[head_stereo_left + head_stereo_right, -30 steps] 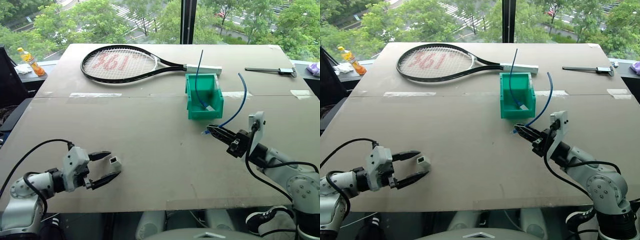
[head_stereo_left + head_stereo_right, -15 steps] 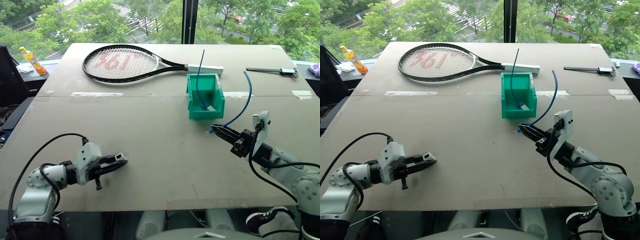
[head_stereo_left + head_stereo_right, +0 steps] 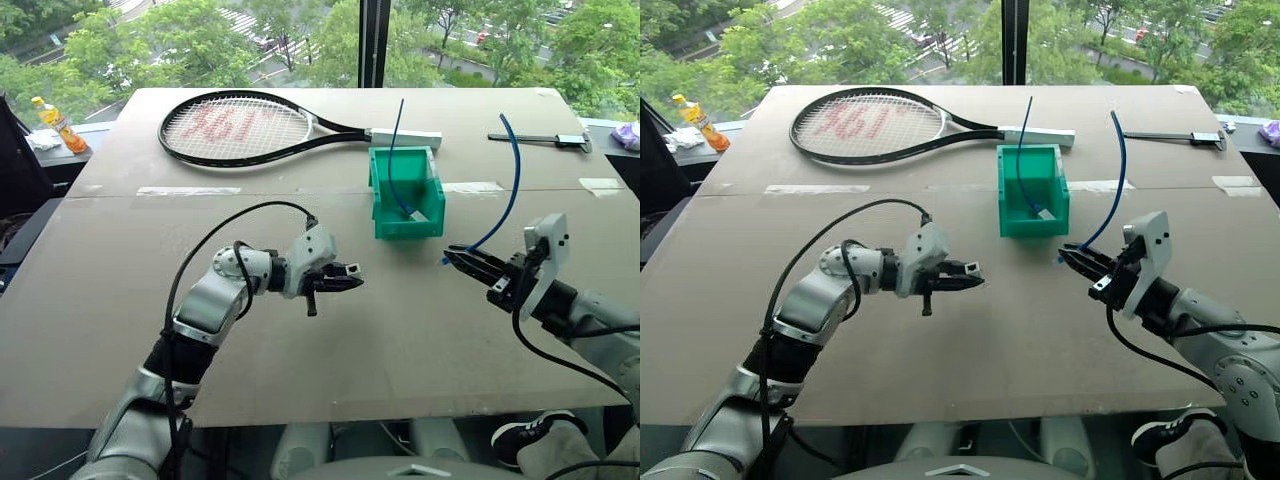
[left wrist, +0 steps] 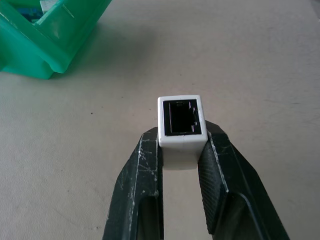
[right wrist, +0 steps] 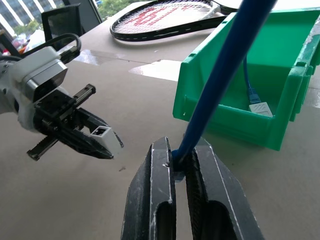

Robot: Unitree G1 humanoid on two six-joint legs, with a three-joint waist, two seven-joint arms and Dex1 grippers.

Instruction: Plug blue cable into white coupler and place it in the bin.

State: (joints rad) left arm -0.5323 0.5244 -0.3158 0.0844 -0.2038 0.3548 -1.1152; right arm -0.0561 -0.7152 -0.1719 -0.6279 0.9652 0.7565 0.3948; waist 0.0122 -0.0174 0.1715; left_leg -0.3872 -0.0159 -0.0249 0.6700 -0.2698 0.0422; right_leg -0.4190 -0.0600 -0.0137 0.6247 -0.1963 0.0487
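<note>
White coupler (image 4: 181,125), socket open, sits pinched in the left hand (image 3: 352,270); the curved blue cable (image 3: 505,195) rises from the right hand (image 3: 450,256); the green bin (image 3: 407,193) apparently holds another cable.

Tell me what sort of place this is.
Probably an upper-floor robot test or lab space. A plain board table stands at a big window over treetops and a street, set with unrelated props: a tennis racket, a green bin, a caliper.
</note>
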